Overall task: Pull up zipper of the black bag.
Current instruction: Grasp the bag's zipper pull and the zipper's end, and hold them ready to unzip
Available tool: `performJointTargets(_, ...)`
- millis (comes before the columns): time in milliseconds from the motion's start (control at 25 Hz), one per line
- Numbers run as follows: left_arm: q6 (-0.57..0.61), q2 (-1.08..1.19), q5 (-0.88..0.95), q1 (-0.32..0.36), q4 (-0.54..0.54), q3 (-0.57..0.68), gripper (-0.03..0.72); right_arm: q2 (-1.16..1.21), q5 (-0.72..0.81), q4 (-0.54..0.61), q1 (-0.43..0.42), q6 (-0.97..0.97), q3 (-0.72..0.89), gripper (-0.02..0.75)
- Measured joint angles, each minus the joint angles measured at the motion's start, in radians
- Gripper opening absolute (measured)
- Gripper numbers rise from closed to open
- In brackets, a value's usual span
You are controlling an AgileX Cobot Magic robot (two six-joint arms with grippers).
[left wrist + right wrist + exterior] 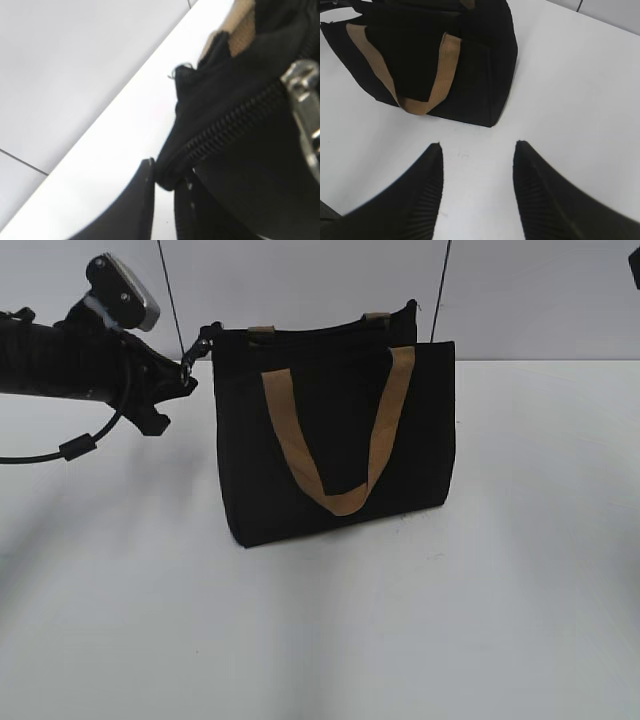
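Observation:
The black bag (340, 455) stands upright on the white table, its front tan handle (385, 420) hanging in a U. My left gripper (190, 365) is at the bag's top left corner. In the left wrist view that gripper (165, 180) is shut on the black fabric end of the zipper (225, 125). The silvery metal pull (302, 85) sits further along the zip line, clear of the fingers. My right gripper (479, 147) hangs open above bare table, short of the black bag (485, 60), with nothing between its fingers.
The white table (480, 620) spreads wide in front of and to both sides of the bag. A pale wall (300, 280) rises close behind it. The left arm's cable (75, 448) loops down at the left.

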Motion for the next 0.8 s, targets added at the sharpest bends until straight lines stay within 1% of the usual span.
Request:
performJointTargets(240,0.000,-0.073,-0.006,0.000,0.000,0.000,0.071,0.000,-0.011,0.019,0.000,-0.023,0.000,0.359)
performJointTargets(440,-0.008,-0.144,-0.007,0.000,0.000,0.000,0.067,0.000,-0.042,0.131,0.010,-0.094,0.000,0.359)
performJointTargets(560,-0.019,-0.186,-0.007,0.000,0.000,0.009,0.065,0.000,-0.085,0.137,0.077,-0.122,0.000,0.358)
performJointTargets(720,-0.021,-0.234,-0.007,-0.001,0.000,0.053,0.061,0.026,-0.181,0.136,0.223,-0.110,0.000,0.337)
performJointTargets(800,-0.021,-0.261,-0.007,-0.001,0.000,0.073,0.041,0.064,-0.230,0.136,0.294,-0.101,0.000,0.333)
